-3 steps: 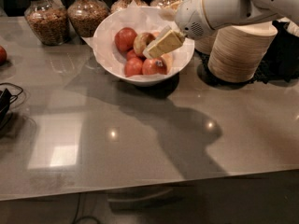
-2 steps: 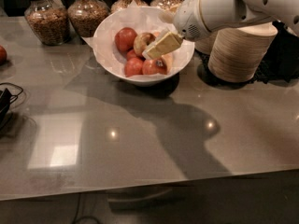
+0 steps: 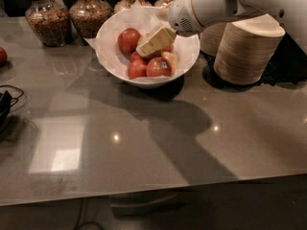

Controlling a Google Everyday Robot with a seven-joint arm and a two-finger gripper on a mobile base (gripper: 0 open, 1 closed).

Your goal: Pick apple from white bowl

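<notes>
Status: the pick is not complete. The end effector (image 3: pixel 156 40) is reaching down into the white bowl (image 3: pixel 189 56) at the far centre of the worktop (image 3: pixel 144 147). It is lying over the apple (image 3: pixel 143 36), which is sitting inside the bowl with only a tan sliver showing at the end effector's left. The end effector is apart, not clamped. Remaining, by judgement: securing the grip and lifting clear.

Count:
- one white bowl
- one tan apple
- at least three red apples (image 3: pixel 128 40) showing in the bowl
- four glass jars (image 3: pixel 45 18) along the far edge
- two stacks of paper bowls (image 3: pixel 249 51) at right
</notes>
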